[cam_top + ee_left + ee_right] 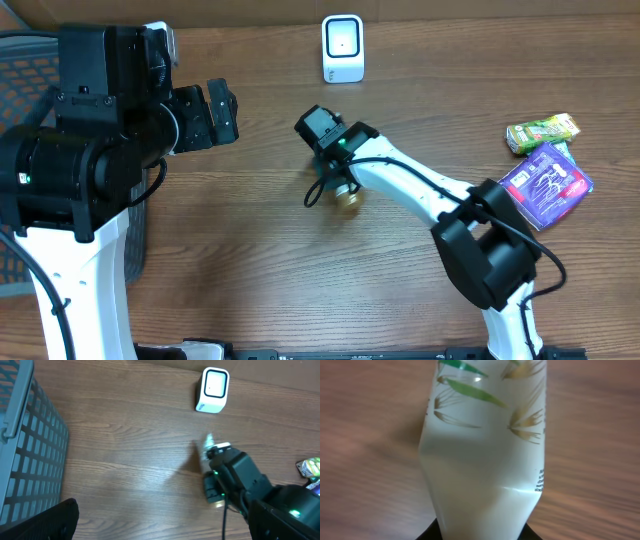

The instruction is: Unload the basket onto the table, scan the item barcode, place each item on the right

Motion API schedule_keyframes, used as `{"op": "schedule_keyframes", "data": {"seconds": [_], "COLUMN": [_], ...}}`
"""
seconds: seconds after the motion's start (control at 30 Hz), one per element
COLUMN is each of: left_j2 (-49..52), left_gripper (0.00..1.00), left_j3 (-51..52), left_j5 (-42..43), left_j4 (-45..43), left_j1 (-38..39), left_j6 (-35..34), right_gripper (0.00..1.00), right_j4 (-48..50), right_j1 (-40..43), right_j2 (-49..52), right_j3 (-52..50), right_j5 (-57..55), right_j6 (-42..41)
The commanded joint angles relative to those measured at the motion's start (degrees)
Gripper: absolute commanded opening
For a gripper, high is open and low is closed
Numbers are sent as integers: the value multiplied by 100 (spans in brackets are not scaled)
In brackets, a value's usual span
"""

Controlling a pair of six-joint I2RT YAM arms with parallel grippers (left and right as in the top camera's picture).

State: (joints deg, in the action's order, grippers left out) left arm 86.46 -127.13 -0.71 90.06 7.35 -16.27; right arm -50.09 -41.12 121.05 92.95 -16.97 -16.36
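A soft white tube [485, 455] with green and gold leaf prints fills the right wrist view, and its sides are dented where my right gripper [482, 535] is shut on it. From overhead the right gripper [335, 165] sits at the table's middle, with the tube's gold cap [347, 197] sticking out below it. The white barcode scanner [343, 48] stands at the back, a little beyond the gripper, and shows again as the scanner [215, 389] in the left wrist view. My left gripper [215, 115] hangs open to the left with nothing in it. No barcode shows.
A grey slatted basket [30, 450] stands at the far left edge. A green packet [541, 132] and a purple packet [548, 182] lie at the right. The right arm [420, 190] stretches across the table's middle.
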Motion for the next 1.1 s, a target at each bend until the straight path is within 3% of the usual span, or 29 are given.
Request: {"op": "schedule_keyframes", "data": {"seconds": [0.0, 0.37, 0.47, 0.53, 0.6, 1.07], "left_j2": [44, 44, 44, 44, 44, 44], "left_gripper": [100, 100, 100, 100, 100, 100], "left_j3": [-44, -44, -44, -44, -44, -44], "left_j5": [-35, -35, -35, -35, -33, -33], "left_j4": [-9, -9, -7, -7, -9, -9], "left_j1": [-22, -20, -20, -22, -22, -20], "left_j6": [87, 90, 90, 87, 90, 87], "right_gripper": [15, 17, 31, 47, 53, 53], "right_j4": [-120, -389, -361, -363, -365, -984], "right_j1": [-166, -212, -234, -243, -243, -372], "right_j2": [-356, 393, 396, 398, 402, 348], "right_j3": [72, 28, 28, 28, 28, 861], "right_j5": [-2035, -2264, -1698, -1263, -964, 122], "right_j6": [157, -59, -57, -57, -57, -59]}}
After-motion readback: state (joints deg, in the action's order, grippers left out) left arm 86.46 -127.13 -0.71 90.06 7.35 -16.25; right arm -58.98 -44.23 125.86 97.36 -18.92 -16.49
